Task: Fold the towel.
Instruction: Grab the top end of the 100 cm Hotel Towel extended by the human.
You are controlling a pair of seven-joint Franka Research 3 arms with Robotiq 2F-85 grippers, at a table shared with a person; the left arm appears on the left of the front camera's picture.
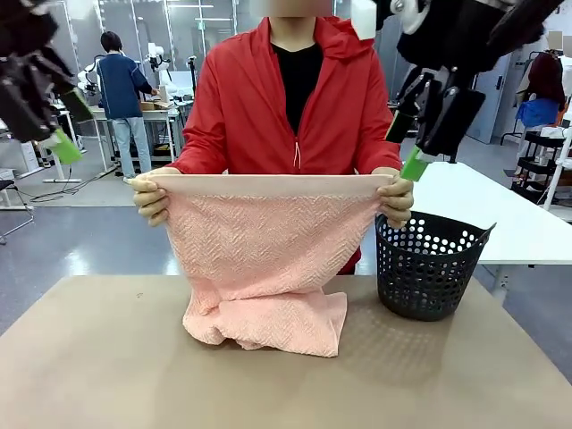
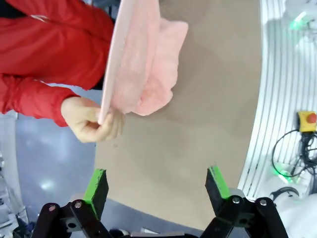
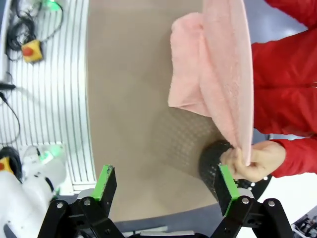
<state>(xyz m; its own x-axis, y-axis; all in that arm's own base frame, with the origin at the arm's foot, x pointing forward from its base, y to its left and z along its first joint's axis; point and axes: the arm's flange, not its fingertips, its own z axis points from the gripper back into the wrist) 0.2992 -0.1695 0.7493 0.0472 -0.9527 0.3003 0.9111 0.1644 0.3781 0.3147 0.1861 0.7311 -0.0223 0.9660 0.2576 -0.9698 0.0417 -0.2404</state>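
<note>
A person in a red jacket holds the salmon-pink towel [image 1: 259, 259] up by its two top corners, one in each hand, with the plain band stretched along the top. Its lower part rests bunched on the brown table [image 1: 107, 357]. High at the left edge hangs my left gripper [image 1: 54, 134], open and apart from the towel. In the left wrist view my left gripper [image 2: 157, 186] stands wide with nothing between its fingers, the towel [image 2: 143, 64] beyond it. At the upper right my right gripper [image 1: 407, 147] is open near the person's hand. Its wrist view shows my right gripper [image 3: 166, 186] empty and the towel [image 3: 218, 69].
A dark perforated basket [image 1: 427, 268] stands on the table to the right of the towel, partly seen as the basket [image 3: 210, 163] in the right wrist view. A white table lies behind it at the right. Another person stands far off at the back left.
</note>
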